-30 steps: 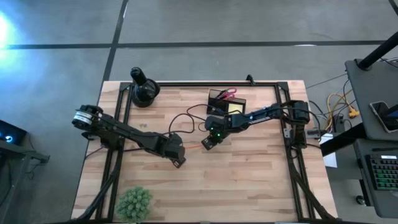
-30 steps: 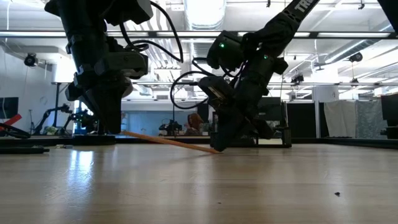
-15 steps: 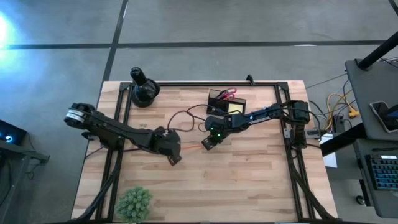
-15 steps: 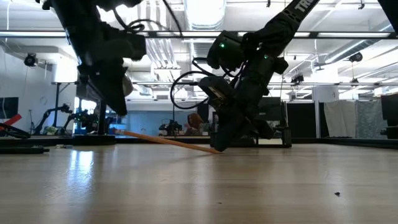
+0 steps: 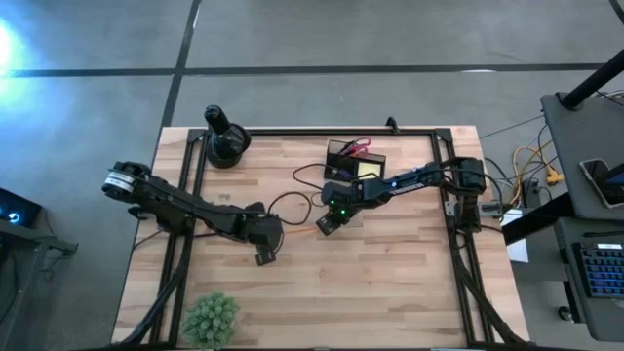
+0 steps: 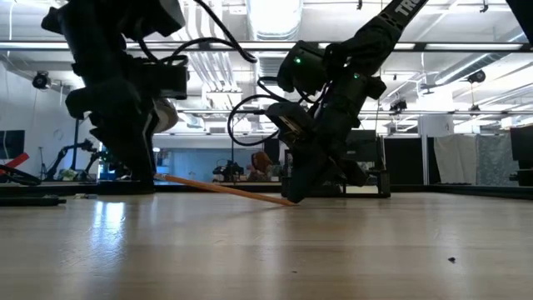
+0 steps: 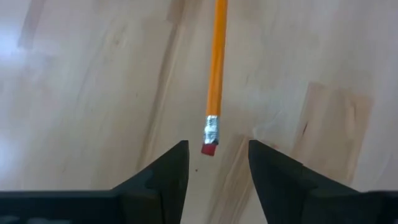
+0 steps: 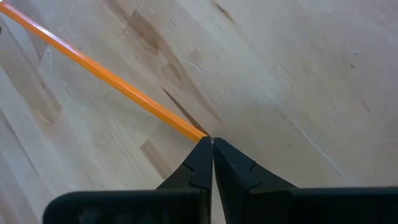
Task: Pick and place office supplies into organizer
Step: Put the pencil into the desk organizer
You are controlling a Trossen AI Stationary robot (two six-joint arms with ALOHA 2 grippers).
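An orange pencil [image 5: 302, 232] runs between my two grippers near the table's middle. My right gripper [image 8: 211, 144] is shut on one end of it. My left gripper [image 7: 213, 155] is open. Its fingertips stand on either side of the pencil's red eraser end [image 7: 210, 148] without touching it. The black organizer [image 5: 343, 148] stands at the far middle. Red-handled scissors [image 5: 359, 146] and a yellow sticky-note pad [image 5: 369, 170] lie in it. My right gripper pinches the pencil's end opposite the eraser [image 8: 198, 134] at the very tips of its two fingers. The fingers slant down at it and lie at a steep angle to the pencil. The held end [image 6: 287, 201] is low by the table top, and the pencil rises toward my left gripper.
A round black object with an upright knob [image 5: 224, 141] stands at the far left. A small green plant [image 5: 210, 317] sits at the near left edge. Loose cables [image 5: 292, 180] loop over the table between the arms. A black frame rail [image 5: 322, 132] borders the far edge.
My left gripper has opened beside the pencil's eraser end. My right gripper stays shut on the other end, and the pencil has kept its place and slant.
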